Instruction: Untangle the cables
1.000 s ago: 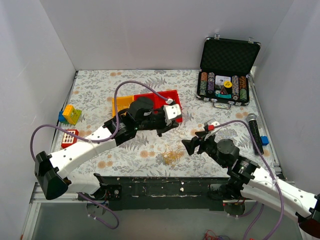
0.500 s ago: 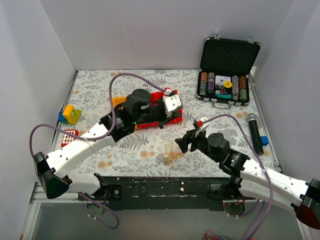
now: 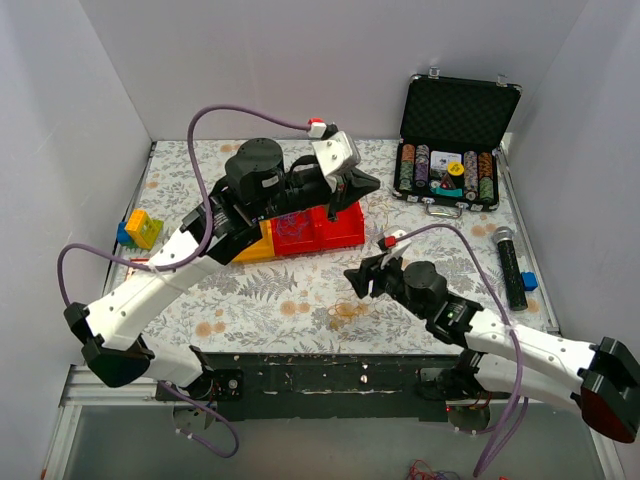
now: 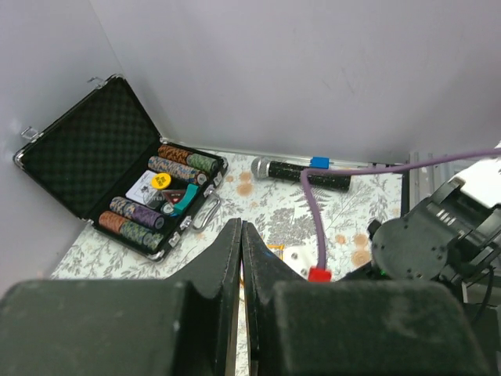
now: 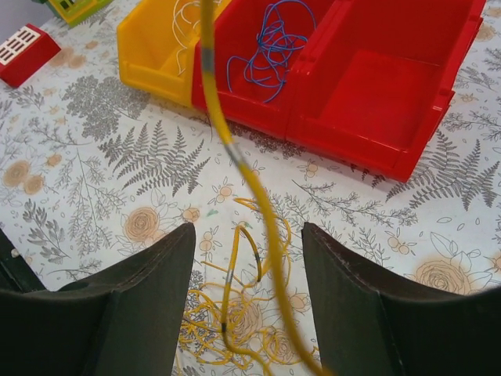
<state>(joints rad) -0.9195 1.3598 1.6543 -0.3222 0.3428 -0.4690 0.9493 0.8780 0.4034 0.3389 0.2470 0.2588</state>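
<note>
A tangle of thin yellow cables [image 3: 344,312] lies on the table near the front; it fills the bottom of the right wrist view [image 5: 235,329]. My left gripper [image 3: 372,184] is raised high over the red bin, jaws shut [image 4: 241,227] on one thin yellow strand. That strand [image 5: 235,157] runs down, stretched, to the tangle. My right gripper [image 3: 352,280] is open and empty, hovering well above the tangle [image 5: 246,231], with the strand passing between its fingers. A blue cable [image 5: 270,43] lies in a red bin [image 3: 335,228]. A whitish cable [image 5: 184,16] lies in the yellow bin [image 3: 252,243].
An open case of poker chips [image 3: 450,170] stands at the back right. A black microphone [image 3: 508,265] lies at the right edge. Coloured toy blocks [image 3: 140,228] and a red block [image 3: 140,272] sit at the left. White walls enclose the table.
My left gripper has risen and swung back and to the right from over the bins, drawing the yellow strand up. My right gripper has moved left over the tangle.
</note>
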